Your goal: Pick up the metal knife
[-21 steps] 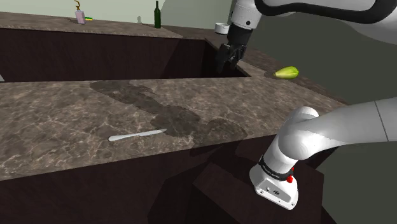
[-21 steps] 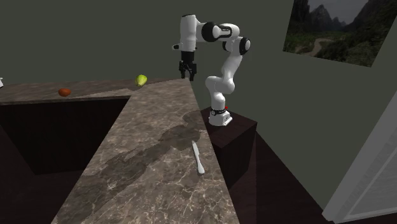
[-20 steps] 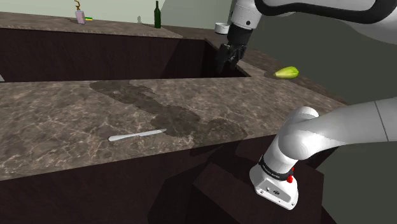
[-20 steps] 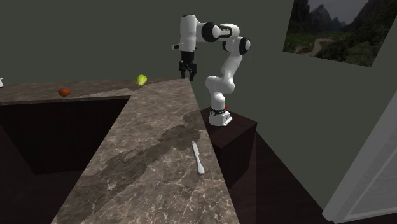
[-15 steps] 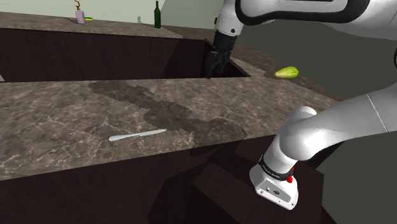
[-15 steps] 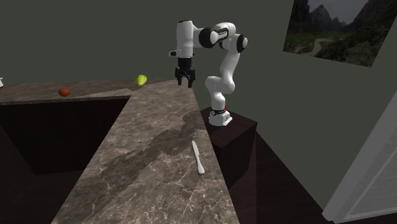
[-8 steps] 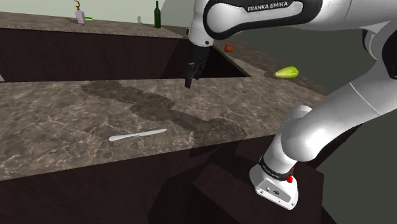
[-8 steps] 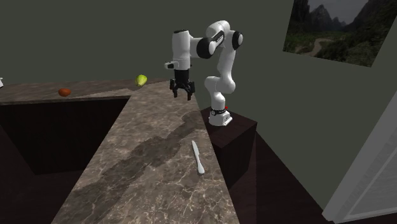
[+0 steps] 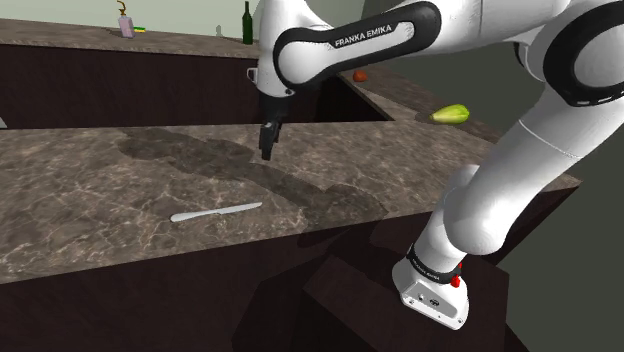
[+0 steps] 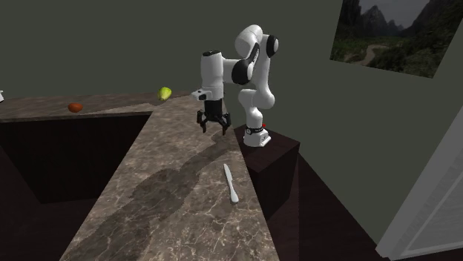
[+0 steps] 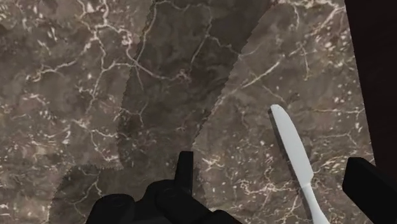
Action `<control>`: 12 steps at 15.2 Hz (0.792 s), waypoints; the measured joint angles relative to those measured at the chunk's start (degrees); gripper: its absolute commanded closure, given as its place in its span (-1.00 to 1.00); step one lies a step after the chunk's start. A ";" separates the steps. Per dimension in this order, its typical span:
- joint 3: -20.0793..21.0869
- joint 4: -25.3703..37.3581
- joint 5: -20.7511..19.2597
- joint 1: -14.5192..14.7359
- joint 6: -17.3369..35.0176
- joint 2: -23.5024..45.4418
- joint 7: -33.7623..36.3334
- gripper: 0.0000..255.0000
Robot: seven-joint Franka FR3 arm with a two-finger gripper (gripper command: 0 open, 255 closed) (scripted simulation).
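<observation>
Shoulder view: my gripper (image 9: pixel 267 145) shows edge-on, so its gap is hard to read. My arm (image 9: pixel 350 40) reads FRANKA EMIKA. The pale knife (image 9: pixel 215 212) lies flat near the counter's (image 9: pixel 80 190) front edge, apart from me. Second exterior view: my jaws are spread wide over the counter, holding nothing. Wrist view: the knife's handle end is cut off at the frame.
</observation>
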 measured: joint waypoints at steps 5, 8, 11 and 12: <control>2.30 5.03 -1.46 2.41 3.38 9.34 -4.66 -1.00; 3.81 7.31 -2.68 3.93 5.28 14.16 -7.04 -1.00; 5.37 10.19 -4.31 5.64 6.74 19.13 -8.97 -1.00; 5.81 10.68 -4.89 6.15 7.52 20.67 -9.73 -1.00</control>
